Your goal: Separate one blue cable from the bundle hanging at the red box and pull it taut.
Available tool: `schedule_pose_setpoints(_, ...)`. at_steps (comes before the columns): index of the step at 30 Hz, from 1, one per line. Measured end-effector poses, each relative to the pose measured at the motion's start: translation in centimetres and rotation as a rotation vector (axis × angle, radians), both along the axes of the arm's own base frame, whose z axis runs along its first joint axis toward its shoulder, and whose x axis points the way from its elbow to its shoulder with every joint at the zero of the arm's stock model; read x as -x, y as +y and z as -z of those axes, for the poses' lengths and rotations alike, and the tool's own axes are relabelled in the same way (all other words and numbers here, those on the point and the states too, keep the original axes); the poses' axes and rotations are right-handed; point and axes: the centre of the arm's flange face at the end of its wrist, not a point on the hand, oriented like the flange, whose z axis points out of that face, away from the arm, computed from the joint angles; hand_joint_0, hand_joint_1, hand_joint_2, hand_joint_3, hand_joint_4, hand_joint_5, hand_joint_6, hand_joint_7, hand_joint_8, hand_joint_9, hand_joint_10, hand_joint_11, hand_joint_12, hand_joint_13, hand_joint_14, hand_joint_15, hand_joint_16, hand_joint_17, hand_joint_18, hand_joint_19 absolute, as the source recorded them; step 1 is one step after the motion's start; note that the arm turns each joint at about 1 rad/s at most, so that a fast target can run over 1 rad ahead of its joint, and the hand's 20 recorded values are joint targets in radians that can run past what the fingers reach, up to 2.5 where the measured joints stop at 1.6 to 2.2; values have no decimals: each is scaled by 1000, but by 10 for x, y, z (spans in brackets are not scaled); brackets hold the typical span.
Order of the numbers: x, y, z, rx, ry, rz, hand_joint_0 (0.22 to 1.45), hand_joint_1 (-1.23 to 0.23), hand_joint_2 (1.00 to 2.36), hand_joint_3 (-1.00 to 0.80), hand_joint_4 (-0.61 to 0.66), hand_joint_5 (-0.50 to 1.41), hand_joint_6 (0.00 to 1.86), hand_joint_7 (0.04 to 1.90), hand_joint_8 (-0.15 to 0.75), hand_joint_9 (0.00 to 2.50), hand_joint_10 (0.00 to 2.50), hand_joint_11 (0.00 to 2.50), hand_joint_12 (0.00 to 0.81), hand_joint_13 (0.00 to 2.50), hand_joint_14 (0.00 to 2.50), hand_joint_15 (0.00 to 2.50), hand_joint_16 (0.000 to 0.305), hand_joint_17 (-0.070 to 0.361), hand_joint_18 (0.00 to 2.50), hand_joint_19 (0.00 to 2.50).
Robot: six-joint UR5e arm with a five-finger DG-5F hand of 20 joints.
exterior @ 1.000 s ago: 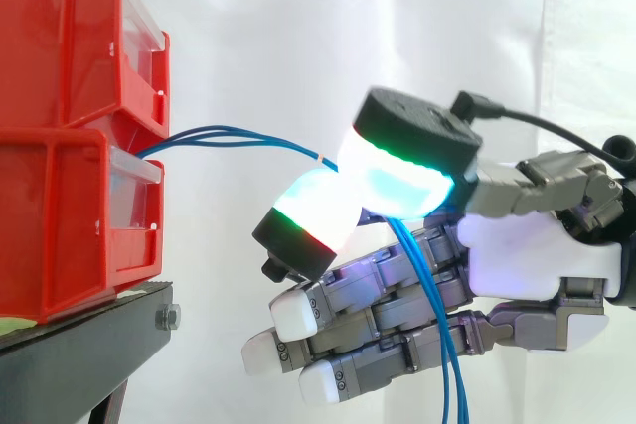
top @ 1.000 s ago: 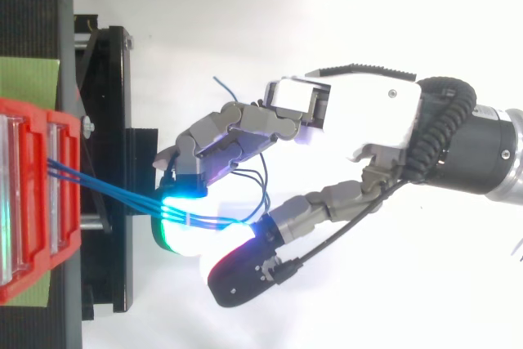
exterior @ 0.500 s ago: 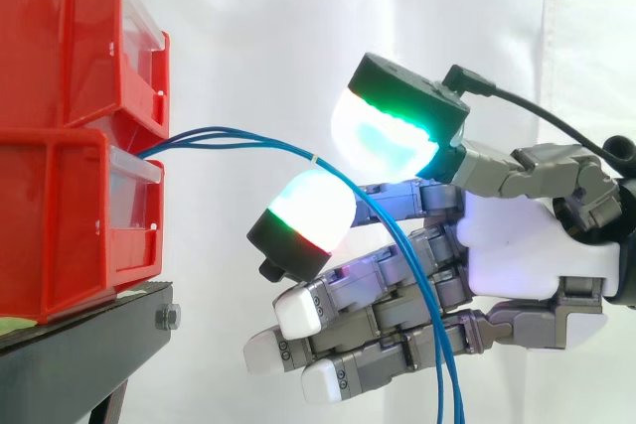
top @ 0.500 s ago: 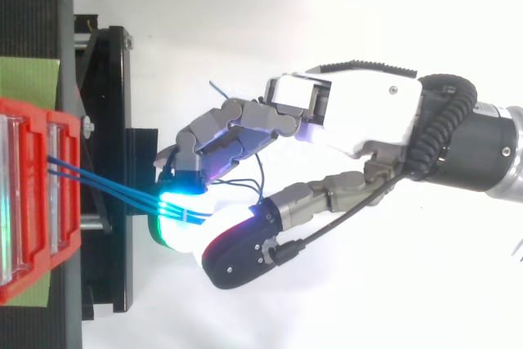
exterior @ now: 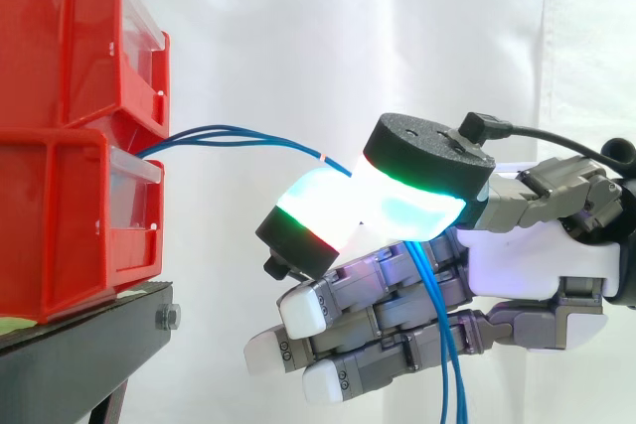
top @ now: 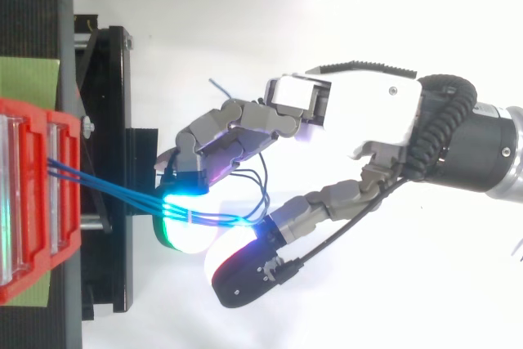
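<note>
Several blue cables [exterior: 238, 134] leave the gap between the two stacked red bins [exterior: 60, 67] in the side view, arch toward three o'clock and end between two glowing fingertips [exterior: 318, 206] of the hand [exterior: 537, 265]. From there they drop to six o'clock across the other fingers, which lie straight and close together. Half a second ago the black-capped thumb stood lifted clear of the pad below it; now it is pressed down again, so the strands are clamped between the two pads. Judging by that, the hand let go to regrip and has not yet singled out one strand. The arch still sags slightly, so nothing is taut. A black stand [exterior: 79, 345] carries the bins at seven o'clock, well apart from the hand, with the white curtain [exterior: 298, 27] behind. In the top view the blue cables [top: 114, 198] fan from the red bin's rim [top: 69, 259] at nine o'clock and cross the lit pad side by side, so the whole bundle seems caught in the pinch. Slack loops curl behind the pad toward the hand [top: 368, 112], and a loose end pokes out at twelve o'clock. Those neighbouring strands are the main obstacle. The stand's edge [top: 106, 120] lies just beside the fingertips, and a green mat [top: 29, 79] shows at ten o'clock.
</note>
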Motion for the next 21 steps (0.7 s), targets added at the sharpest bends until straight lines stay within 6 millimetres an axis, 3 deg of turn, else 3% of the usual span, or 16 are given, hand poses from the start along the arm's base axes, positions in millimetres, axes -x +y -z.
schedule_pose_setpoints(2,0,0,0,0,0,0,509,-710,1000,-500,182,-190,901,1017,320,750,15,459,299,544,5,137,37,83,498,231)
schedule_pose_setpoints(9,0,0,0,2,2,-1,516,-539,1000,-500,151,-193,890,992,327,736,13,449,302,505,5,138,37,84,439,258)
schedule_pose_setpoints(12,0,0,0,2,1,-1,590,-544,1005,-434,135,-188,884,1061,316,764,14,458,289,493,6,148,34,78,420,279)
schedule_pose_setpoints(21,1,-1,1,2,8,1,600,-675,1023,-152,162,-180,919,1107,325,784,16,474,295,513,6,133,36,81,465,259)
